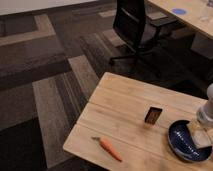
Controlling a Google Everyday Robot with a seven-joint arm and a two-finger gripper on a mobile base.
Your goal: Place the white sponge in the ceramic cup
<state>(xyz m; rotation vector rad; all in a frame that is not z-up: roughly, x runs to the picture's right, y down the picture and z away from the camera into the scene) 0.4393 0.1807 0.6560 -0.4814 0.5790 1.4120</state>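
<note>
The ceramic cup [182, 142], a dark blue glossy shallow dish, sits on the wooden table near its right front corner. A pale off-white block, the white sponge [201, 140], lies on the right side of the dish. My gripper [199, 130] hangs from the grey arm at the right edge of the view, right above the sponge and the dish. It does not touch the sponge.
An orange carrot [109, 148] lies near the front edge of the wooden table [125, 110]. A small dark upright square thing [153, 115] stands mid-table, left of the dish. A black office chair [136, 27] stands behind the table on the striped carpet.
</note>
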